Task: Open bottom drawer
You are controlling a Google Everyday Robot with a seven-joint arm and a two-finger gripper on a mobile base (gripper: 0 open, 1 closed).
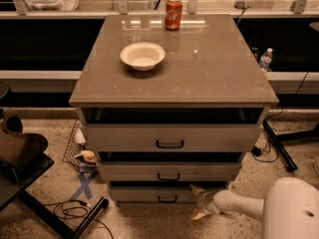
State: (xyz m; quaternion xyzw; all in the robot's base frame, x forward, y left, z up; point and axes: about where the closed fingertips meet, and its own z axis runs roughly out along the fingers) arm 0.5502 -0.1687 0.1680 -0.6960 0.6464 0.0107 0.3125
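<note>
A three-drawer cabinet stands in the middle of the camera view. The bottom drawer (pixel 149 195) is the lowest and narrowest front, grey-beige, with a small black bar handle (pixel 167 199). My gripper (pixel 198 202) is at floor level just right of that handle, its two pale fingers spread apart, one up against the drawer front's upper right part and one lower near the floor. Nothing is held between them. My white arm (pixel 239 205) runs off to the lower right.
Above are the mid drawer (pixel 169 172) and the top drawer (pixel 172 138), both slightly out. On the cabinet top (pixel 219 73) sit a white bowl (pixel 142 56) and a red can (pixel 173 13). Cables and a black stand leg (pixel 75 218) lie at left on the floor.
</note>
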